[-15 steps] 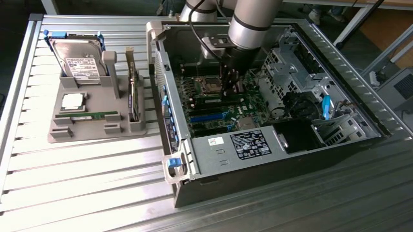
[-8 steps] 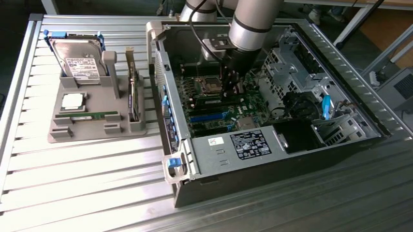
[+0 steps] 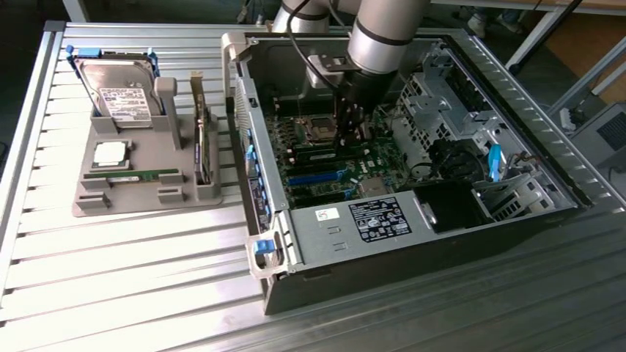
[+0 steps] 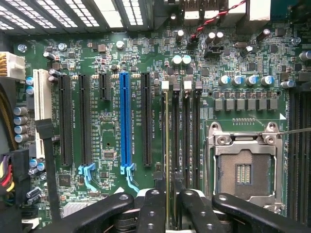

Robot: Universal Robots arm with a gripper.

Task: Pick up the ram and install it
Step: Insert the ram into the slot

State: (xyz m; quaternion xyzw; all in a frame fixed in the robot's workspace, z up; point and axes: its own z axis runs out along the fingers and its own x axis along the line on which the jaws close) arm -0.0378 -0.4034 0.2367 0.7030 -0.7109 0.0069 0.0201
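Note:
The ram point(image 4: 167, 145) stands edge-on in a memory slot of the motherboard point(image 4: 107, 73), beside the processor socket point(image 4: 243, 170). My gripper point(image 4: 171, 196) straddles the stick's near end. Its black fingers point(image 4: 151, 208) sit on either side, nearly closed around the thin board. In the exterior view my gripper point(image 3: 348, 141) reaches down into the open computer case point(image 3: 293, 242), just above the ram point(image 3: 318, 155). A second, matching green stick point(image 3: 132, 176) stands on its long edge in the grey holder point(image 3: 98, 205) at the exterior view's left.
The grey holder also carries a hard drive point(image 3: 122, 92), a square silver processor chip point(image 3: 110, 152) and an upright expansion card point(image 3: 201, 147). Inside the case are drive cages point(image 3: 440, 95), black cables point(image 3: 445, 158) and a power supply point(image 3: 377, 220). Empty slots flank the ram.

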